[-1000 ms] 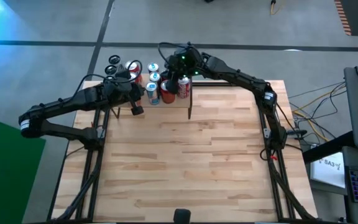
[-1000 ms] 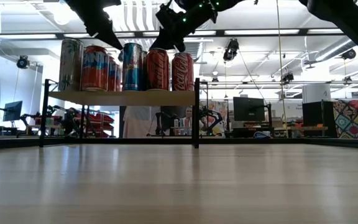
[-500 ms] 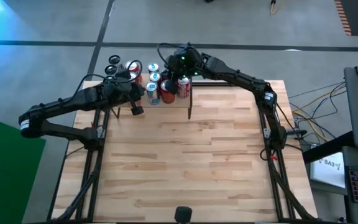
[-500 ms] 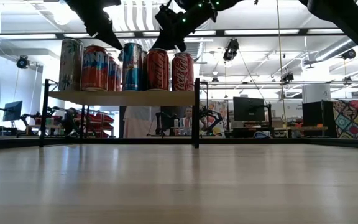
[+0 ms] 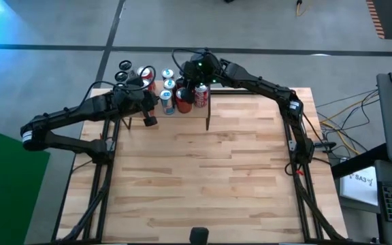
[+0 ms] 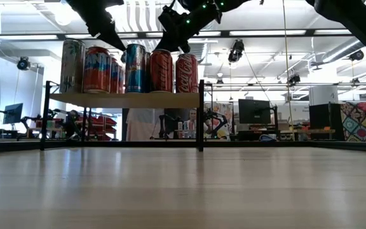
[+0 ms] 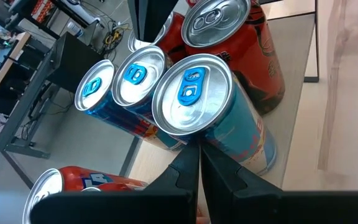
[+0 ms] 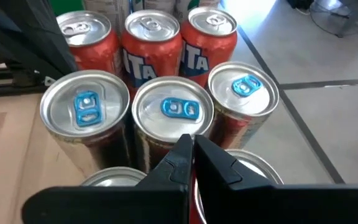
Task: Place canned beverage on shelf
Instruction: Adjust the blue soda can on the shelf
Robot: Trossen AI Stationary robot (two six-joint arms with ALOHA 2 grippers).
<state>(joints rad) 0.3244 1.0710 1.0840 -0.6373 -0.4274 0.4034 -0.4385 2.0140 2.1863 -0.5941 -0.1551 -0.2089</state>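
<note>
On shelf [image 6: 122, 99], far-left corner of counter [image 5: 209, 170]: cluster of canned beverages [image 6: 132, 67], upright, packed side by side, red and blue. Compared with a second earlier — no shift noted in cans or arms. Left gripper [image 7: 199, 163]: fingers pressed together, empty, just above a blue-tabbed can [image 7: 194, 93]. Right gripper [image 8: 190, 148]: fingers likewise together, holding nothing, over the cluster. Judged: placing finished — nothing in hand, no can left on the counter; withdrawal likely next.

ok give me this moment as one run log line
shelf: cans standing clustered on it | left gripper: shut, empty, above the cans | right gripper: shut, empty, above the cans | table: no can left on it
</note>
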